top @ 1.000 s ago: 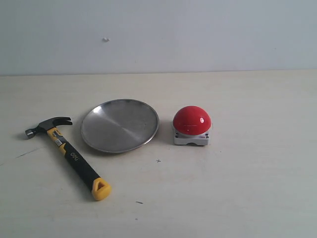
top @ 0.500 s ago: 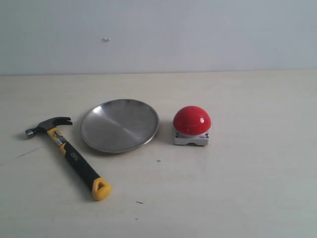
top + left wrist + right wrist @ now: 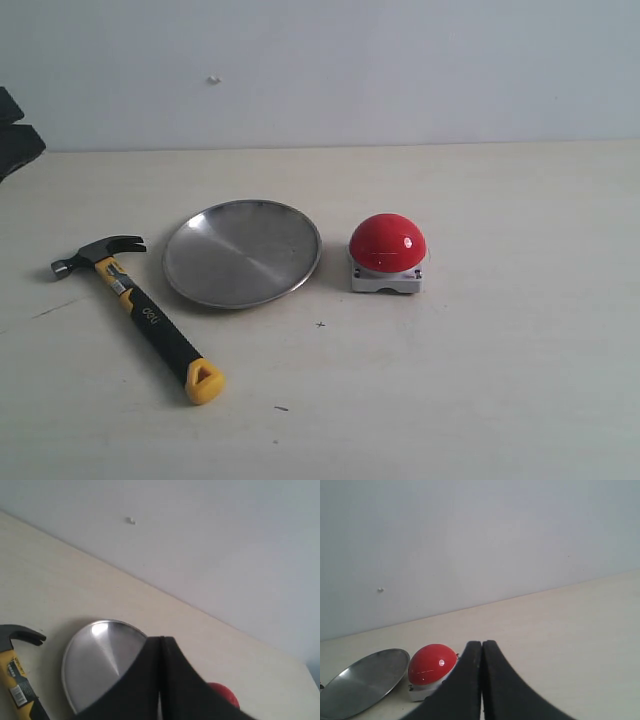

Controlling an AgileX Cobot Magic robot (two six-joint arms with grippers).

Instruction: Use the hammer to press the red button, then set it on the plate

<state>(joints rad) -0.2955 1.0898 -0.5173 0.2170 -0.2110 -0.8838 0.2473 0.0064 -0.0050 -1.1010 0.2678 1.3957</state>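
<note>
On the pale surface the hammer lay flat at the left, dark head toward the back and yellow end cap toward the camera. It was just beside the plate but not touching it. The red button sat just right of the plate with a small gap between. Nothing was held: the left pincer was fully closed, jaws pressed together on nothing, clear of the surface and looking toward the plate and hammer head. The right pincer was the same, closed and empty, facing the button and plate. Only a dark bit of the left arm showed at the exterior view's left edge. Task not started: hammer untouched, button not pressed. Handling, as a guess: the hammer was rigid and head-heavy, so the weight would pull toward the metal end. The black rubber handle should be grippy, the yellow parts likely slicker. Best hold probably on the rubber fairly near the neck, jaws across the handle, so the head would not droop. The pincer would have to open first. The shiny plate could slide or clatter, so the hammer wanted laying down gently.
</note>
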